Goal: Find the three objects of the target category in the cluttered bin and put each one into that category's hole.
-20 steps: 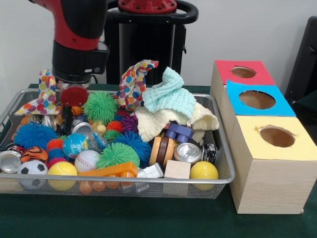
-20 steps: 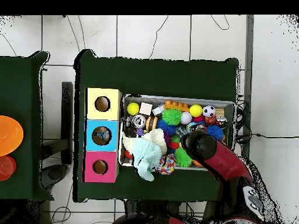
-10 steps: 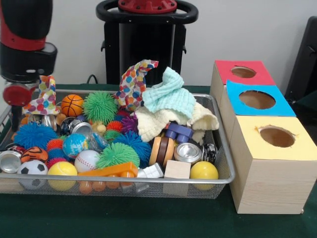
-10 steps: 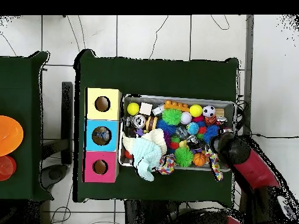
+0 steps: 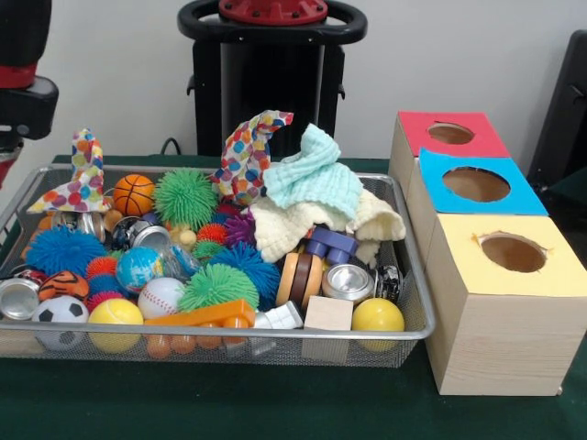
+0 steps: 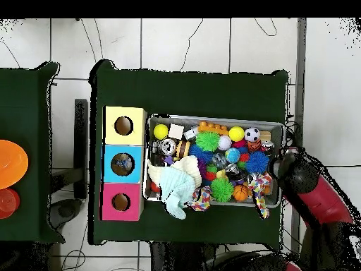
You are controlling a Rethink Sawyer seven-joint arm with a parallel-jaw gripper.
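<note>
Wire bin [image 5: 415, 307] shows no readable writing.

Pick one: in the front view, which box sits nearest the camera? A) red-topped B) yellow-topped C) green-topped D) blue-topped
B: the yellow-topped box stands lowest and foremost in the row, with the blue-topped box behind it and the red-topped box farthest back.

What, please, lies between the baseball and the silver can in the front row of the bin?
In the front view, a green spiky ball and a wooden wheel lie between the baseball and silver can.
</note>
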